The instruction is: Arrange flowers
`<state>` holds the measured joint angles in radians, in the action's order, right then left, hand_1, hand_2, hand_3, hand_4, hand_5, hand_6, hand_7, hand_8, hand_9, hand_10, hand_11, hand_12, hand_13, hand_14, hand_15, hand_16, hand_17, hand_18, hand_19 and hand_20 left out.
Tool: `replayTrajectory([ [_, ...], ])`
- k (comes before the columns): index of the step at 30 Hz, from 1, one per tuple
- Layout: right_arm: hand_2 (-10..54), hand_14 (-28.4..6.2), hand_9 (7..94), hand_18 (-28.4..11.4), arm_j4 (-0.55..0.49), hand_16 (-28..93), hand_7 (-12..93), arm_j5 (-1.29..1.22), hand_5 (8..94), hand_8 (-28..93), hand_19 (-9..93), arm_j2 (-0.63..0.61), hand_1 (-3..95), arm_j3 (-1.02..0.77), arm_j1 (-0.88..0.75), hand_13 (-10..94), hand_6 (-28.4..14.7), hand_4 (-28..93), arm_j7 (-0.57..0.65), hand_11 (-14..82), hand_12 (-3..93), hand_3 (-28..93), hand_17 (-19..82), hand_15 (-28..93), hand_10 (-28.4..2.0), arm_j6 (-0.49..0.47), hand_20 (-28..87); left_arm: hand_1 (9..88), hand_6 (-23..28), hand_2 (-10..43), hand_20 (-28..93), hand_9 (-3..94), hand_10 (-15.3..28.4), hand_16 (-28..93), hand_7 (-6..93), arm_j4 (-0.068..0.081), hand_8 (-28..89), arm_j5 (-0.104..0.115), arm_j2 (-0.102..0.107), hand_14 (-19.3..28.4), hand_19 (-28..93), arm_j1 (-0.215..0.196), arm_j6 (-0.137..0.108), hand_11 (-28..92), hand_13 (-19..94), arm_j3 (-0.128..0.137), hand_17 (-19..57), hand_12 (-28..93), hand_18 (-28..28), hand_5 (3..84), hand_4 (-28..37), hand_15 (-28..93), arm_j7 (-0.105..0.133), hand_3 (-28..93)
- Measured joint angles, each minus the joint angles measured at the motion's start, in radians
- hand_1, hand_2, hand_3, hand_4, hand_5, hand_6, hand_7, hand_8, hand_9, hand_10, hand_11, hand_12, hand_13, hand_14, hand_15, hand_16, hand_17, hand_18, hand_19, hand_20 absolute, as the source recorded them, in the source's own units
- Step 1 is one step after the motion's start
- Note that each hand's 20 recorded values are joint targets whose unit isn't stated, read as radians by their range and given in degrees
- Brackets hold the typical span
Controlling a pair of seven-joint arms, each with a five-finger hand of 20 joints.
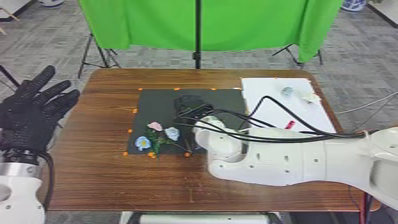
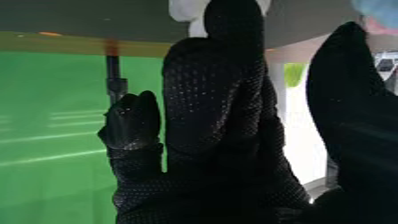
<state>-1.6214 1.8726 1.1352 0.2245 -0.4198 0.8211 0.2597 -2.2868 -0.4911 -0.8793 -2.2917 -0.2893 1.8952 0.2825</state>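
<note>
My left hand is open, palm and fingers spread, beyond the table's left edge. My right hand is over the dark mat, partly behind its wrist and cables. In the right wrist view the right hand has mostly bent fingers, with the thumb apart. A white object shows behind its fingertips; I cannot tell whether they touch. A pink flower, a blue flower and a pale blue flower lie with green stems on the mat's near left part.
A white sheet lies on the table's right side, bearing a pale blue item, a whitish item and a small red item. My right forearm spans the table's near right. A green backdrop stands beyond the far edge.
</note>
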Motion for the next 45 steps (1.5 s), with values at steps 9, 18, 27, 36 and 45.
replayTrajectory([
  [9, -7.9, -5.1, 85.2, -19.6, -0.009, 19, 17, -0.002, 66.7, -12, 93, 0.000, 28.4, 0.008, 0.006, 81, -0.2, -28, -0.008, 27.5, 17.4, 76, 44, 67, -10.7, 0.042, 41, 20.9, 7.0, 7.3, 7, 28.8, 18.4, -9, 10.6, 0.000, -8, 0.000, -0.006, 26.7, 59, -0.004, 0.000, 25, 22, 0.000, -8.7, 12, 27.3, 31.2, -27.7, 52, -0.003, 76],
  [18, 0.1, -6.4, 83.7, -20.8, -0.024, 18, 16, -0.001, 65.8, -12, 93, -0.005, 23.2, 0.013, 0.014, 79, -1.1, -27, -0.002, 26.4, 17.1, 76, 43, 66, -12.6, 0.091, 40, 20.9, 7.0, 7.3, 7, 28.8, 18.4, -9, 10.5, -0.005, -8, -0.001, -0.013, 26.7, 59, -0.016, -0.004, 25, 22, 0.004, -8.7, 12, 27.3, 31.3, -27.8, 52, -0.005, 76],
  [27, 2.1, -9.8, 69.6, -20.8, -0.121, 15, 15, -0.037, 58.8, -11, 93, -0.108, 21.9, -0.132, -0.014, 71, -2.8, -25, -0.007, 19.6, 14.3, 77, 37, 62, -16.5, 0.057, 24, 20.8, 7.0, 7.6, 7, 28.8, 18.5, -9, 10.6, -0.031, -8, -0.001, -0.040, 26.7, 59, -0.075, -0.019, 25, 22, 0.037, -8.7, 12, 27.3, 31.2, -28.0, 52, 0.000, 76],
  [36, 2.3, -11.4, 61.9, -20.2, -0.172, 13, 14, -0.077, 55.0, -11, 93, -0.332, 22.3, -0.294, -0.049, 67, -3.9, -25, 0.005, 17.0, 13.7, 77, 36, 64, -18.1, 0.035, 21, 20.8, 7.1, 7.6, 7, 28.8, 18.5, -9, 10.5, -0.038, -8, 0.002, -0.048, 26.7, 59, -0.112, -0.029, 25, 22, 0.040, -8.7, 12, 27.3, 31.3, -28.2, 52, 0.021, 76],
  [45, 1.6, -12.1, 54.6, -19.6, -0.047, 11, 14, -0.141, 49.8, -11, 93, -0.533, 22.2, -0.308, -0.058, 63, -4.2, -26, 0.068, 15.6, 13.6, 78, 35, 66, -18.8, 0.020, 18, 20.7, 7.1, 8.0, 7, 28.8, 18.5, -9, 10.8, -0.040, -8, 0.003, -0.047, 26.6, 60, -0.117, -0.033, 25, 22, 0.038, -8.6, 12, 27.2, 31.3, -28.2, 52, 0.028, 76],
])
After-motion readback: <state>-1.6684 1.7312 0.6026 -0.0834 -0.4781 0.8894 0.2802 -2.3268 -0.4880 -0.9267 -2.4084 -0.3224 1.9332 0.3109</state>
